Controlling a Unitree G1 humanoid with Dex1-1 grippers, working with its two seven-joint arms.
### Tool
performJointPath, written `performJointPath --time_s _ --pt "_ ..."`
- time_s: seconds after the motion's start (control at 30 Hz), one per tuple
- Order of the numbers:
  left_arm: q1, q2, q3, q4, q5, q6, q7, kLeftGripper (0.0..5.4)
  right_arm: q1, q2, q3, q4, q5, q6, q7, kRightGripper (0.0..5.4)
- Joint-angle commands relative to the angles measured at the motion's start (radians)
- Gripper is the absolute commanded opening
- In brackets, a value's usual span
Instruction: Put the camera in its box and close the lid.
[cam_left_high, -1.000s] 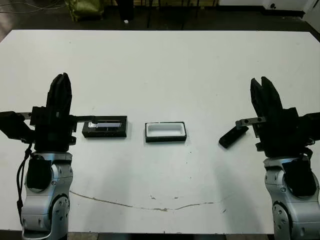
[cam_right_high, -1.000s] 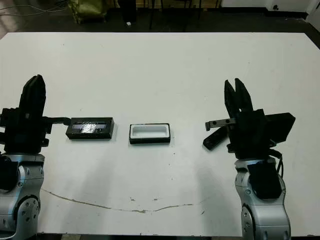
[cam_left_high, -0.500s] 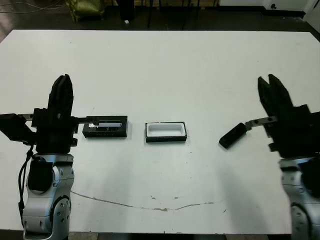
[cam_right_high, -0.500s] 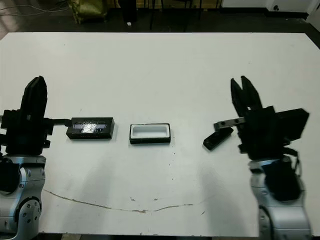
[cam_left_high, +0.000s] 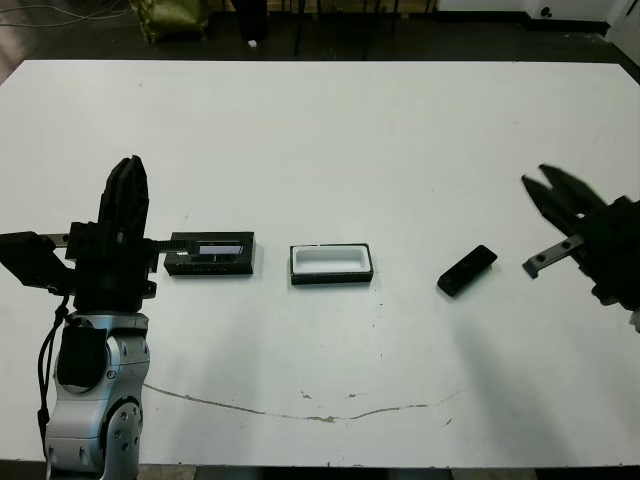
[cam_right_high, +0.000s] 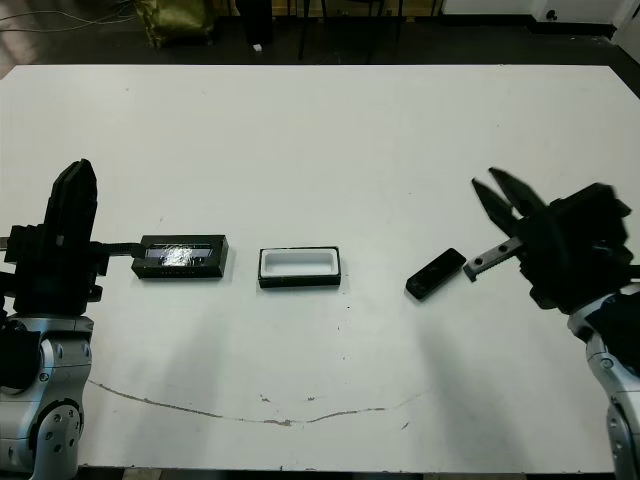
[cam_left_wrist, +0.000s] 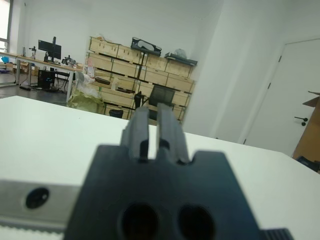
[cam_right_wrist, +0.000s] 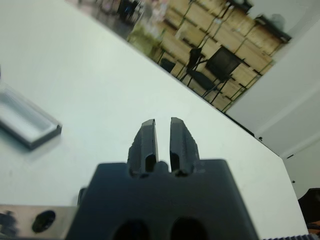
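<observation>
The right gripper (cam_right_high: 497, 189) hangs above the table's right side with its two fingers (cam_right_wrist: 148, 141) close together, only a thin slit between them, holding nothing; the camera (cam_right_high: 435, 274) lies flat on the white table (cam_left_high: 330, 130) just left of that gripper, apart from the fingertips, set at a slant; the arm behind the gripper runs off the picture's right edge. The left gripper (cam_left_high: 128, 190) stands upright near the left edge, its fingers (cam_left_wrist: 135, 134) likewise nearly together and empty; the lid (cam_left_high: 209, 254) lies just to its right — a metal bar on the gripper's body covers the lid's near end; whether they touch cannot be told. The box (cam_left_high: 331, 264) sits open, white lining up, between lid and camera, nearer the lid
</observation>
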Motion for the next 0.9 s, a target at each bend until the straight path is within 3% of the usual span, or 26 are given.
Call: performJointPath --time_s 0.03,0.3,0.6,0.9 --pt "0.018 -0.005 0.004 0.016 -0.021 0.006 -0.008 0.01 0.021 -0.067 0.031 -0.009 -0.038 0.043 0.037 0.00" --pt "0.021 0.000 0.011 0.033 -0.020 -0.014 -0.019 0.01 0.012 -0.162 0.061 0.042 -0.090 0.077 0.109 0.00" --pt "0.030 -0.001 0.007 0.037 -0.008 -0.034 -0.023 0.01 0.019 -0.199 0.060 0.136 -0.128 0.036 0.157 0.00" --pt "0.032 -0.004 -0.002 0.042 -0.008 -0.043 -0.030 0.01 -0.024 -0.239 0.103 0.184 -0.112 0.079 0.249 0.00"
